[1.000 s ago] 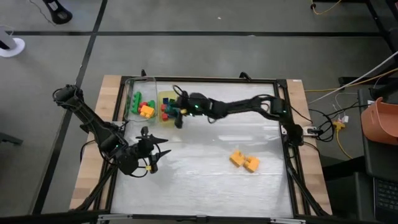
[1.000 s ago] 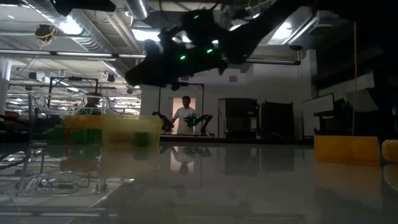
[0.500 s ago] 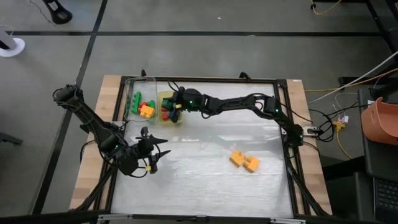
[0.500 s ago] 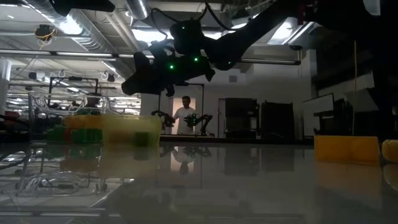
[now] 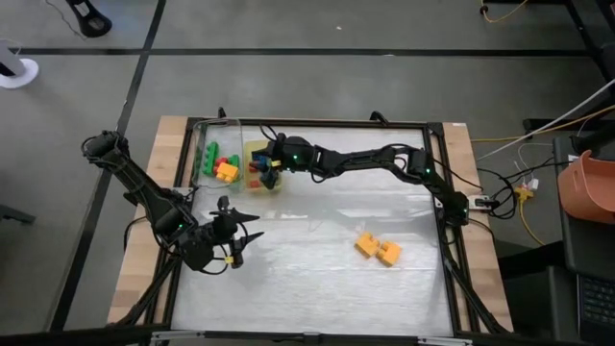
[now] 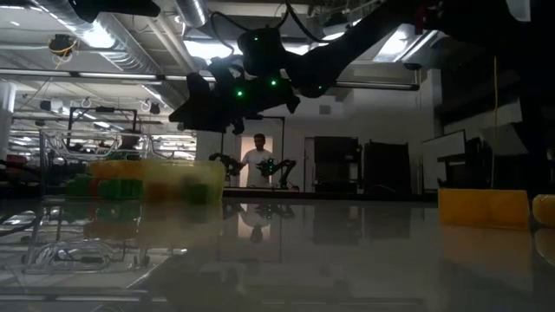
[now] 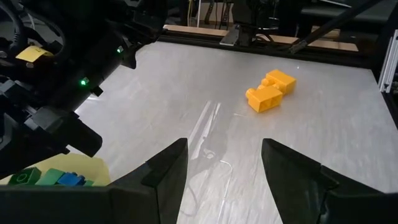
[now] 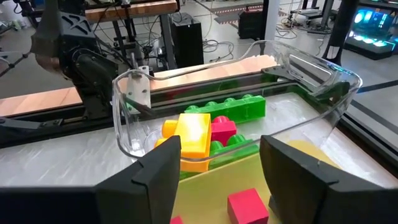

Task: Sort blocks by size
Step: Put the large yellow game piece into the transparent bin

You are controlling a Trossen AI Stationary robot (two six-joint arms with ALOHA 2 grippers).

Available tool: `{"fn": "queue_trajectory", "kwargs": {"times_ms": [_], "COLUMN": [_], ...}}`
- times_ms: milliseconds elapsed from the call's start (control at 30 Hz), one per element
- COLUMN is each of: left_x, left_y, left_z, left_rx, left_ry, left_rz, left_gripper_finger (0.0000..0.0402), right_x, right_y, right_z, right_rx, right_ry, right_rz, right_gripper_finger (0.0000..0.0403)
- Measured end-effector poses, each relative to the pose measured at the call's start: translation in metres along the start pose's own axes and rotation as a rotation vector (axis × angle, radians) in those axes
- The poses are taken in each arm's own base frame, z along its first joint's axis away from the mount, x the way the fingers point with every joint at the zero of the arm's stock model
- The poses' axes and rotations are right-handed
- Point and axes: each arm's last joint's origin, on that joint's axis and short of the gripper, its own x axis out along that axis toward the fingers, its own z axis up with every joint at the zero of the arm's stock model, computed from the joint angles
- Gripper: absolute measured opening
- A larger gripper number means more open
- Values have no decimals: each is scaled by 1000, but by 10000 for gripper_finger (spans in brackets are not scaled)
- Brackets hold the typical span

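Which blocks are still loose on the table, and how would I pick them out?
On the pale table, look to the right half of the high view, away from the clear container and yellow tray at the far left. Two orange bricks lie there touching, alone on the bare surface; every other block sits in the container or tray.

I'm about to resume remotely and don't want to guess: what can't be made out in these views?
- High view: the right hand covers part of the yellow tray, hiding bricks there.
- Low view: the container and its bricks are blurred.
- Right wrist view: the red cube is partly cut off by the edge.
- Left wrist view: the green and blue bricks are partly hidden by the left hand's own finger.
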Motion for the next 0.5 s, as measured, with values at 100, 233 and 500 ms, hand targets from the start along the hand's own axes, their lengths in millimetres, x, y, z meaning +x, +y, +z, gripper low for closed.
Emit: {"fn": "queue_trajectory", "kwargs": {"times_ms": [100,233,500], "left_x": [0,0,0], "left_y": [0,0,-2], "left_z": [0,0,-2], "left_rx": [0,-2,-11], "left_ry": [0,0,5], "left_rz": [0,-1,-5], "left_gripper_finger": [191,191,191], "right_x": [-2,-12,-64], "right_y": [0,2,8], "right_z": [2,15,49], "right_rx": [1,3,-94], "right_ry": [12,68,379], "right_rz": [-1,-4,-2], "right_gripper_finger": [217,216,216]}}
